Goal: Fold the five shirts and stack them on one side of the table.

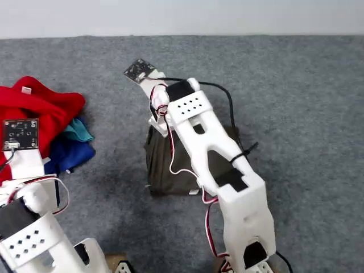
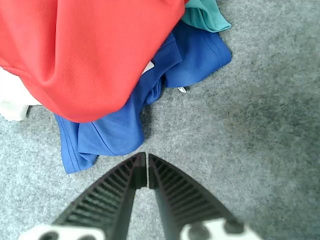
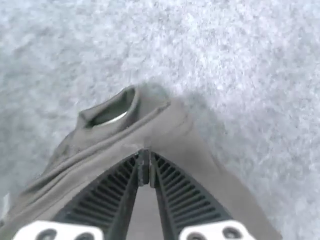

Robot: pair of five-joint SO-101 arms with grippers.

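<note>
- Our right pincer (image 3: 145,167) has its jaws pressed together on a fold of the dark olive shirt (image 3: 175,130). The cloth tents up to the tips and falls away on either side of them.
- Just ahead of those tips we see the shirt's collar opening (image 3: 112,111) gaping, and beyond it the bare grey table covering (image 3: 225,50).
- From the high view, the rest of that shirt (image 1: 161,165) lies folded under the right arm (image 1: 210,148).
- Our left pincer (image 2: 147,172) has its jaws together with nothing between them, above the grey covering.
- Near it, ahead of its tips, lies the crumpled blue shirt (image 2: 115,130). The red shirt (image 2: 100,50) is draped over the blue one farther ahead, and a teal shirt (image 2: 205,17) pokes out past the blue.
- A pale cloth (image 2: 12,105) shows at the red shirt's edge.
- This pile lies well apart from the right pincer.
</note>
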